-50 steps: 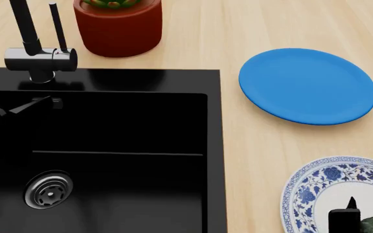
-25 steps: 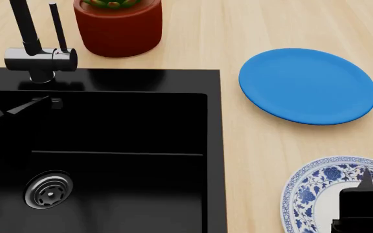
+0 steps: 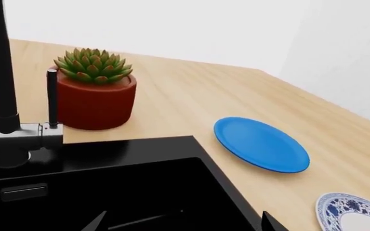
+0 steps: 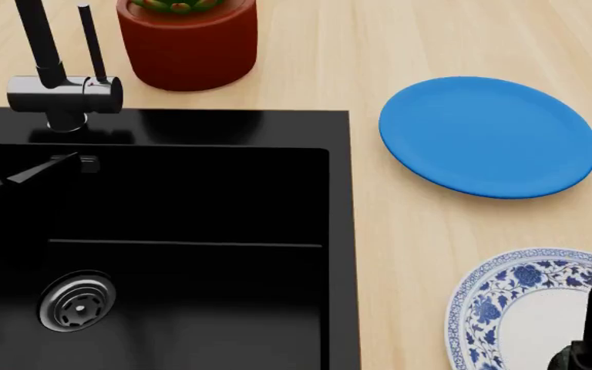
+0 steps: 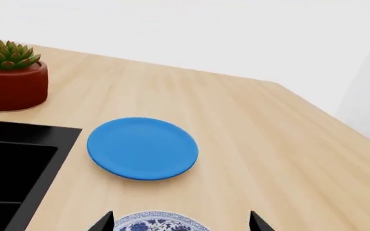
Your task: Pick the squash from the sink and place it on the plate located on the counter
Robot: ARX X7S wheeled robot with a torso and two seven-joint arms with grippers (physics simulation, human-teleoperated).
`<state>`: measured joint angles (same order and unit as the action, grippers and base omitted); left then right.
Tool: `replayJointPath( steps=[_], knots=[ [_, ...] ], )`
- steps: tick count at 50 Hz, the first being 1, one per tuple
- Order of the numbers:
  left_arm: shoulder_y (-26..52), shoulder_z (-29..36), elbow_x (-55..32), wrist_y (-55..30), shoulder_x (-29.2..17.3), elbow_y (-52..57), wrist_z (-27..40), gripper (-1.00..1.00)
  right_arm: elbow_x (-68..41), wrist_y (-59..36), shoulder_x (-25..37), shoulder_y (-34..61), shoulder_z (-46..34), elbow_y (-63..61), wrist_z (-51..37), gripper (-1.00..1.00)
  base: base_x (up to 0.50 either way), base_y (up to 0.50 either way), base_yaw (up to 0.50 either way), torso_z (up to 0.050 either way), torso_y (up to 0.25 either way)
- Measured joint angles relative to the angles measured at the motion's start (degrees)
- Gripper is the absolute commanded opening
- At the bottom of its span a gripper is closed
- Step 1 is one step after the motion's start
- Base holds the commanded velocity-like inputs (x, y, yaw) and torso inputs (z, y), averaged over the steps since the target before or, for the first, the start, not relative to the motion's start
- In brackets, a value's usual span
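1. Left claw (image 3: pixel 181 224): fingertips spread wide, nothing between them, poised over the sink (image 4: pixel 338 231), near the faucet (image 4: pixel 59 92).
2. Sink: the basin shows only the steel drain (image 4: pixel 76 301). No squash in the visible part.
3. Counter (image 4: pixel 409 231): plain blue plate (image 4: pixel 489 136) bare, right of the sink.
4. Floral-rimmed plate (image 4: pixel 481 308): at the near right, partly covered by the right arm.
5. Right claw (image 5: pixel 179 222): tips wide apart, empty, above that plate's rim.
6. Squash: partly visible on the floral-rimmed plate, beside the right arm.
7. Judgement: pick and carry look done and release is likely. Still to do: withdraw.
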<state>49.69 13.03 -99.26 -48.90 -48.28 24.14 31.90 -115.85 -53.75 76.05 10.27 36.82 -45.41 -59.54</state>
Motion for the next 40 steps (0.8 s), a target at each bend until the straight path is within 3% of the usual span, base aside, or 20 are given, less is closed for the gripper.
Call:
replayJointPath(
  steps=[18, 40],
  knots=[
    [0.07, 0.0, -0.16, 0.15, -0.1, 0.23, -0.12, 1.0, -12.87, -4.52, -0.16, 1.0, 15.31, -1.16, -5.47, 1.0, 0.0, 0.0, 0.0, 0.0, 0.0],
    [-0.1, -0.24, -0.58, 0.47, -0.46, 0.92, 0.27, 1.0, -29.73, -6.48, -0.41, 2.42, 28.58, -3.1, -13.2, 1.0, 0.0, 0.0, 0.0, 0.0, 0.0]
  ],
)
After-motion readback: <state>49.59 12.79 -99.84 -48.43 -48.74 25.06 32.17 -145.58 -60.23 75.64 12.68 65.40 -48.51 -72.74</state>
